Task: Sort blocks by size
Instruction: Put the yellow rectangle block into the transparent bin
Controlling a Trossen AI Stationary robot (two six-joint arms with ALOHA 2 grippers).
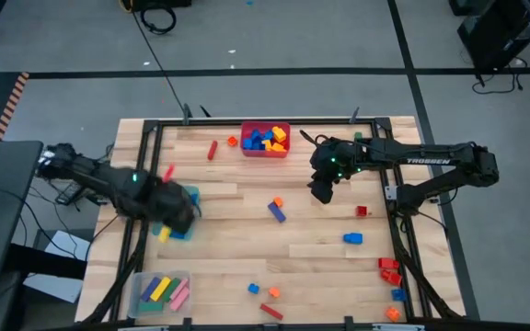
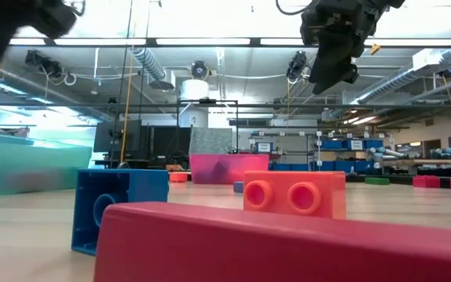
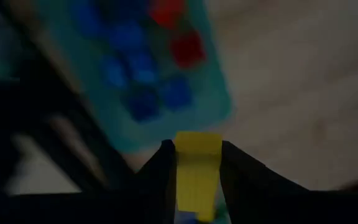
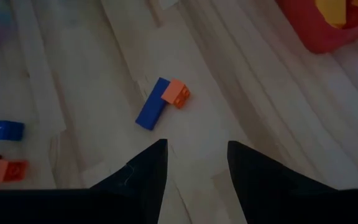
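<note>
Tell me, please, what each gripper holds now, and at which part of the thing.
The left gripper holds a yellow block, its fingers pressing the block's two opposite sides, above the teal bin. The right gripper is open and holds nothing.

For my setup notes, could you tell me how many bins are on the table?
3: a red bin at the far edge, a teal bin partly hidden under the left arm, and a clear bin at the near-left corner.
</note>
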